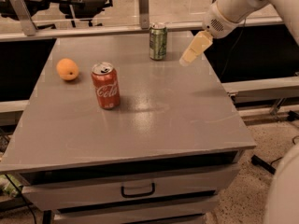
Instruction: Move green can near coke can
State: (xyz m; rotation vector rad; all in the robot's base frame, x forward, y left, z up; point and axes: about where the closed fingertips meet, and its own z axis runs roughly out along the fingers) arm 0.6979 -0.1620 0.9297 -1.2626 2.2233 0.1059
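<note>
The green can (158, 41) stands upright near the far edge of the grey table (187, 120), right of centre. The coke can (105, 86) stands upright at the left-middle of the table, well apart from the green can. My gripper (188, 57) hangs from the white arm (233, 6) at the upper right, above the table's right side. Its pale tip points down and left, a short way to the right of the green can and not touching it. It holds nothing.
A round orange fruit (67, 69) lies left of the coke can. A drawer with a handle (138, 189) sits under the table's front edge. A railing (84, 29) and office chairs stand behind the table. The floor lies to the right.
</note>
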